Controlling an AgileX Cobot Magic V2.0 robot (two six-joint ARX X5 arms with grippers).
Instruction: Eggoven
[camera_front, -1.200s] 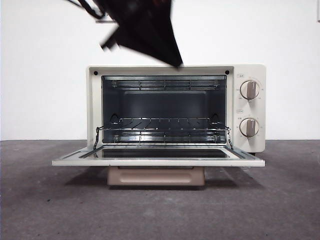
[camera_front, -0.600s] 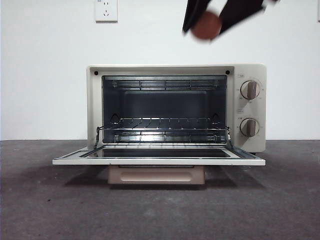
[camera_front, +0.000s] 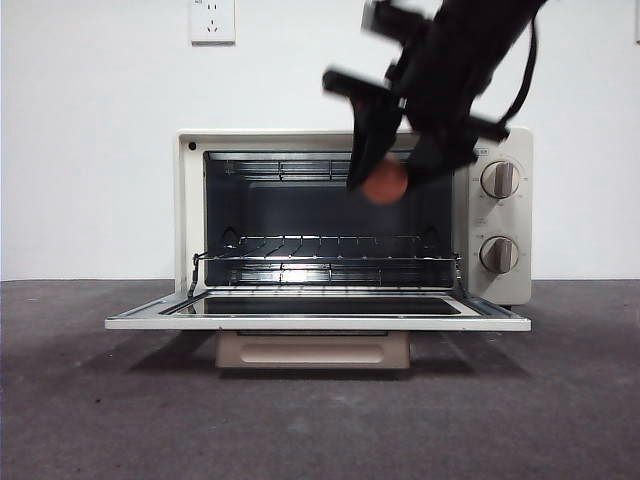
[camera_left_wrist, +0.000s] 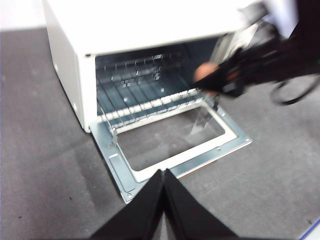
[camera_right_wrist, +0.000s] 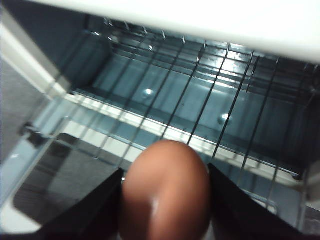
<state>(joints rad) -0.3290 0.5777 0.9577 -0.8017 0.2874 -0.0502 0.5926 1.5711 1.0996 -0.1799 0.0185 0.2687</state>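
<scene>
The cream toaster oven (camera_front: 195, 210) stands open with its door (camera_front: 318, 322) folded down flat and a wire rack (camera_front: 325, 250) inside. My right gripper (camera_front: 390, 175) is shut on the orange-brown egg (camera_front: 384, 182) and holds it in front of the oven's opening, up at its right side, above the rack. The right wrist view shows the egg (camera_right_wrist: 165, 192) between the jaws with the rack (camera_right_wrist: 200, 105) beyond it. My left gripper (camera_left_wrist: 163, 172) is shut and empty, hanging back in front of the door (camera_left_wrist: 175, 155); its view shows the right gripper (camera_left_wrist: 225, 80) with the egg (camera_left_wrist: 204, 71).
Two knobs (camera_front: 499, 180) sit on the oven's right panel. The tan handle (camera_front: 312, 352) hangs under the open door. A wall socket (camera_front: 212, 20) is on the white wall behind. Dark grey tabletop (camera_front: 100, 400) lies around the oven.
The right gripper with the egg has come down from above the oven to the upper right of its opening. The dark arm seen at the top left a second ago has left that spot.
</scene>
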